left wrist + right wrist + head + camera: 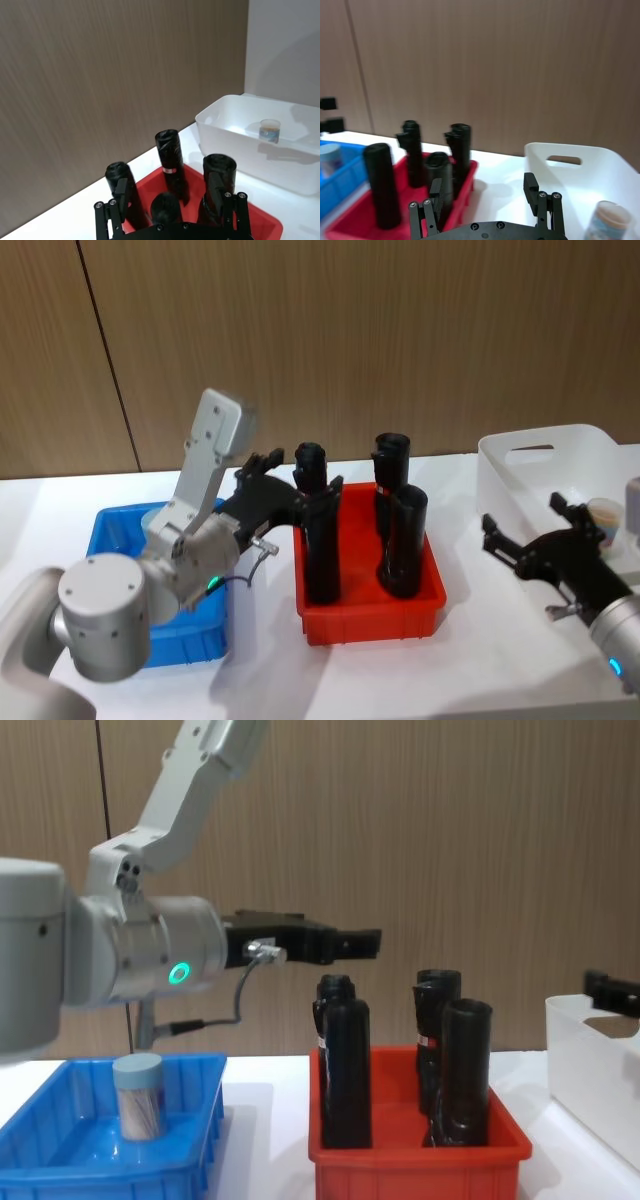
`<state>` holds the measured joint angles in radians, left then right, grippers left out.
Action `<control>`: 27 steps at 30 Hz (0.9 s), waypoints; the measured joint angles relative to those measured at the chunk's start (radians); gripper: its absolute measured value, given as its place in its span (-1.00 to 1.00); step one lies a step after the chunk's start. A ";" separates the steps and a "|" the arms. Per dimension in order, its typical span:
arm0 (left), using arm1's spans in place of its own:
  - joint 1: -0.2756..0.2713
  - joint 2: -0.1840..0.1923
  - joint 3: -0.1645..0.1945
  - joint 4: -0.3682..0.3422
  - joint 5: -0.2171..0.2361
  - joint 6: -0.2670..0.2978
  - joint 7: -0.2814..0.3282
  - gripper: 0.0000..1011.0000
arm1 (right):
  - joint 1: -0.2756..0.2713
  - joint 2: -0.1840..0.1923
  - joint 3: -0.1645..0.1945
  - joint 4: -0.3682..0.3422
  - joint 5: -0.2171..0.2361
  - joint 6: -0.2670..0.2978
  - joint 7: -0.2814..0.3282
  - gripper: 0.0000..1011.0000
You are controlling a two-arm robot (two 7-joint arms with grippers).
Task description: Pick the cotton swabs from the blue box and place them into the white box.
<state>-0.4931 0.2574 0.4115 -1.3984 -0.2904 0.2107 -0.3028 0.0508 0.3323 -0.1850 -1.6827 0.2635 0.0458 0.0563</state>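
One tub of cotton swabs [138,1096] stands in the blue box [205,1120] at the left; the right wrist view catches the same tub [329,157] far off. Another tub of cotton swabs [605,516] stands inside the white box [520,455] on the right, seen too as the tub [270,131] and the tub [610,218]. My left gripper [362,942] hangs open and empty, raised over the near-left part of the red bin [420,1165]. My right gripper [522,515] is open and empty at the white box's near-left side.
The red bin [370,625] sits between the two boxes and holds several tall black cylinders [322,530] standing well above its rim. My left arm covers part of the blue box [115,525]. A wooden wall runs behind the white table.
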 joint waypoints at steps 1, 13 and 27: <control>0.016 0.008 0.003 -0.013 0.005 -0.012 0.018 0.98 | -0.014 0.001 -0.009 -0.018 0.005 -0.003 0.002 0.98; 0.127 0.062 0.022 -0.113 0.044 -0.097 0.144 0.98 | -0.064 0.006 -0.041 -0.083 0.024 -0.012 0.010 0.98; 0.245 0.120 0.042 -0.219 0.086 -0.188 0.279 0.98 | -0.066 0.005 -0.041 -0.084 0.024 -0.012 0.011 0.98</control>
<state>-0.2479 0.3775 0.4531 -1.6173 -0.2039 0.0224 -0.0235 -0.0147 0.3374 -0.2258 -1.7669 0.2874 0.0336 0.0669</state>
